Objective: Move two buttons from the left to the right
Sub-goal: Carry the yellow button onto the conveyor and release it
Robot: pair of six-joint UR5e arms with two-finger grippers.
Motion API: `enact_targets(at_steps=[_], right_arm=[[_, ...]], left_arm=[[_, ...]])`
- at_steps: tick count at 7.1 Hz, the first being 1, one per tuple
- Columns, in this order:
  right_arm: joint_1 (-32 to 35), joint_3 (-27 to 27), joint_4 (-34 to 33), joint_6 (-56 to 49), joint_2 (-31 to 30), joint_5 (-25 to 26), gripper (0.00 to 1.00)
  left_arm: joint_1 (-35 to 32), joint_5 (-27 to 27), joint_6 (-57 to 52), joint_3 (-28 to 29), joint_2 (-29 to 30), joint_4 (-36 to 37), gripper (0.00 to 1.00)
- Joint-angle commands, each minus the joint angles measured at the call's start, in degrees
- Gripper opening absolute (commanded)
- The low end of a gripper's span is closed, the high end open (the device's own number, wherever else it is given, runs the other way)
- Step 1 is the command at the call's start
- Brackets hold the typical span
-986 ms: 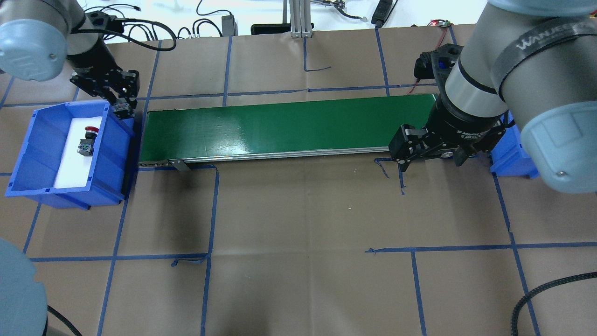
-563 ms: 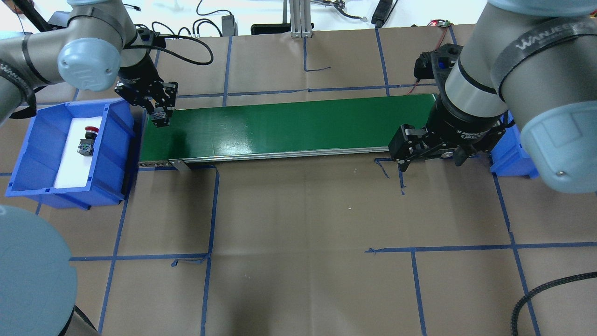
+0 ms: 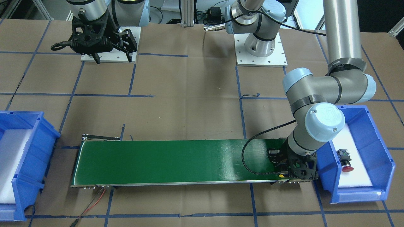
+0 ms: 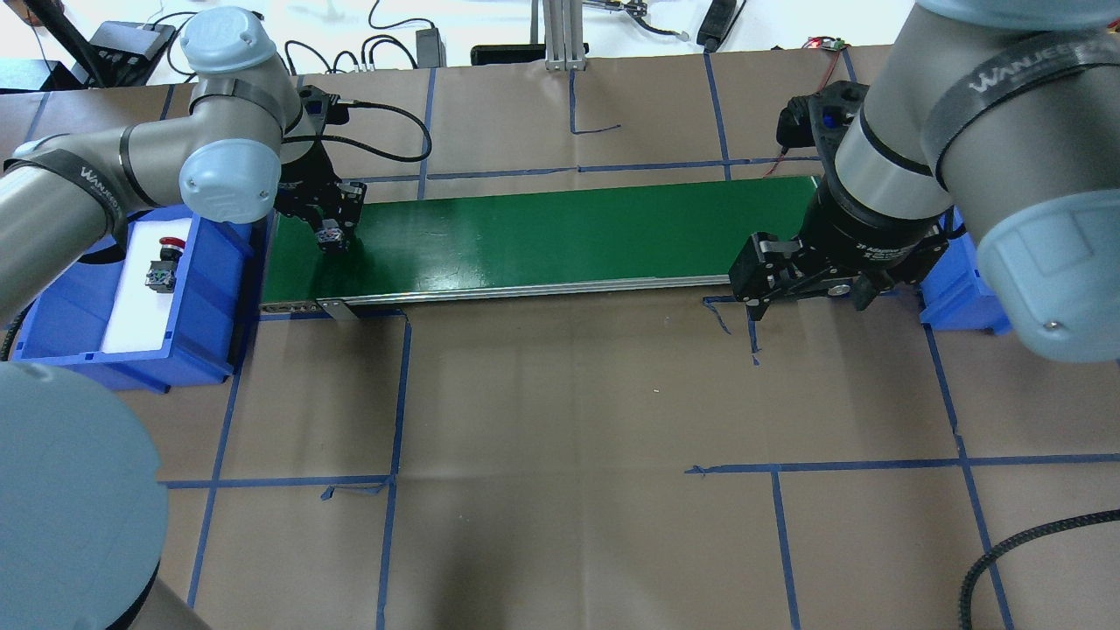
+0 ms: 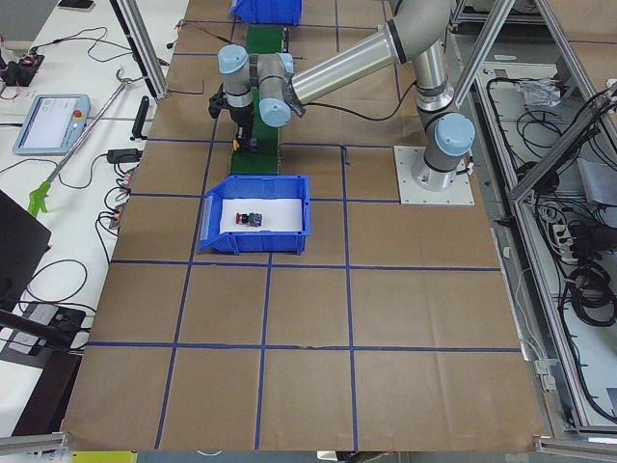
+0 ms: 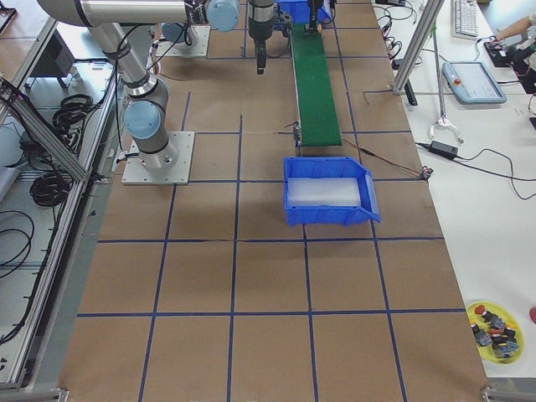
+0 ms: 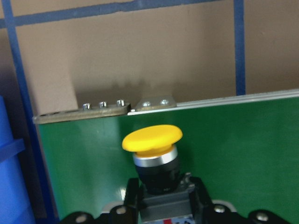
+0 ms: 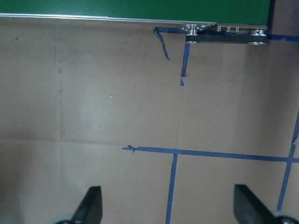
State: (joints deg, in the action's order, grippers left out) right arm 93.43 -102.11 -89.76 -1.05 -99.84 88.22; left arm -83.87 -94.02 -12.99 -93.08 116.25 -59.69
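Observation:
My left gripper (image 4: 331, 236) is shut on the yellow button (image 7: 152, 138), gripping its black body, cap toward the belt's back edge. It hangs over the left end of the green conveyor belt (image 4: 542, 232); I cannot tell whether the button touches the belt. The gripper also shows in the front view (image 3: 292, 167). The red button (image 4: 164, 262) lies on white foam in the left blue bin (image 4: 52, 289), and shows in the front view (image 3: 346, 160). My right gripper (image 4: 807, 302) is open and empty over the brown paper in front of the belt's right end; its fingers (image 8: 91, 207) frame bare paper.
The right blue bin (image 3: 19, 164) with white foam stands past the belt's right end, partly hidden under my right arm in the overhead view (image 4: 958, 293). Blue tape lines cross the paper-covered table. A yellow dish (image 6: 494, 322) with several spare parts sits far off on a table corner.
My left gripper has moved right, from the left bin's inner wall to over the belt's left end, still holding the yellow button. The right arm has not moved.

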Motion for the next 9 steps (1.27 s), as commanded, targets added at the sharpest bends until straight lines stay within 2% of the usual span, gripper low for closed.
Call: enact_targets(at_steps=[1, 2, 3, 5, 6, 9], right_arm=[[0.0, 0.0, 0.0, 0.0, 0.0, 0.0, 1.0], [0.0, 0.0, 0.0, 0.0, 0.0, 0.0, 1.0], [0.0, 0.0, 0.1, 0.0, 0.0, 0.1, 1.0], [0.0, 0.0, 0.0, 0.0, 0.0, 0.1, 1.0], [0.0, 0.0, 0.0, 0.1, 0.0, 0.0, 1.0], [0.0, -0.1, -0.1, -0.1, 0.0, 0.1, 1.0]], left_arm=[[0.0, -0.2, -0.2, 0.1, -1.1, 1.0, 0.09], [0.0, 0.2, -0.2, -1.0, -1.1, 1.3, 0.51], [0.0, 0.4, 0.8, -1.4, -1.0, 1.5, 0.99], [0.4, 0.3, 0.8, 0.5, -1.7, -0.1, 1.0], [0.7, 0.6, 0.8, 2.8, -3.4, -3.7, 1.0], [1.1, 0.6, 0.3, 18.3, -5.3, -24.2, 1.0]])
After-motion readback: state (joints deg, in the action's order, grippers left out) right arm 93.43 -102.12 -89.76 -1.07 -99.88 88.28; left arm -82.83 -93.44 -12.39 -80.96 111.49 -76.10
